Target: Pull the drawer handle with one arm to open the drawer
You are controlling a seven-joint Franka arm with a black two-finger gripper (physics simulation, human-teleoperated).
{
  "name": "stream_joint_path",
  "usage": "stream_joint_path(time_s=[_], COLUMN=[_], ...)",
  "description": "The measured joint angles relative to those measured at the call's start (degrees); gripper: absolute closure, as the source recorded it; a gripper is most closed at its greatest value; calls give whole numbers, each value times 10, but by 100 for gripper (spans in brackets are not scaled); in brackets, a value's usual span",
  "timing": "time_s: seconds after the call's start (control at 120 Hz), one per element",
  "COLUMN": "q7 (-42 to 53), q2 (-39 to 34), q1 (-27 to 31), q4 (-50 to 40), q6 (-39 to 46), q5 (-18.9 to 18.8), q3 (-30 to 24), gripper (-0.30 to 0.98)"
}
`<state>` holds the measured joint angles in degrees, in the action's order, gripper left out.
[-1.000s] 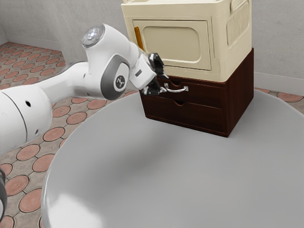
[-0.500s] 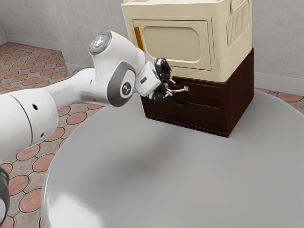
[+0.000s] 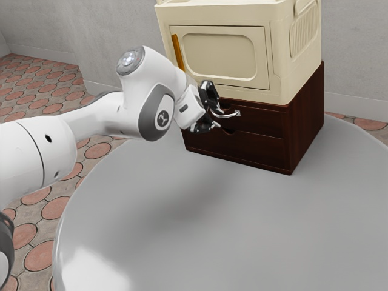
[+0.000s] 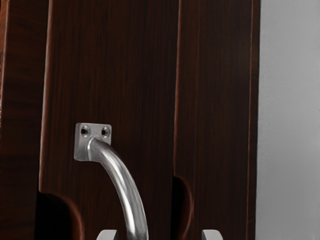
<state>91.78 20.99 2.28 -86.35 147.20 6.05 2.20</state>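
In the exterior view my black gripper (image 3: 219, 119) stands open at the front of the dark brown cabinet, one finger above and one below the near end of the silver handle (image 3: 231, 114). This handle is on the upper drawer (image 3: 264, 121), which looks flush with the cabinet. In the wrist view the curved handle (image 4: 124, 185) runs from its screwed mount on the drawer front (image 4: 125, 75) down between the two fingertips of the gripper (image 4: 160, 235). The bar lies nearer one fingertip, with a wide gap to the other.
A cream box (image 3: 224, 57) with an orange strip rests on the cabinet, just above my hand. Beneath the upper drawer is a lower drawer (image 3: 254, 147). The cabinet stands on a round grey table (image 3: 194, 224); a wall rises behind.
Over the last second my hand has moved toward the exterior view's right and somewhat down, bringing its parted fingers around the handle's near end. The drawer and cabinet have stayed put.
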Motion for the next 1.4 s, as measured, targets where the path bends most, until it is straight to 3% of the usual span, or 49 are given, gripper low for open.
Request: stream_joint_path(time_s=[0.458,1.4], q7=[5,9], q2=[-1,-54], q1=[-1,-2], q4=[-5,-74], q6=[7,7], q5=[2,4], q3=[0,-1], gripper=[70,76])
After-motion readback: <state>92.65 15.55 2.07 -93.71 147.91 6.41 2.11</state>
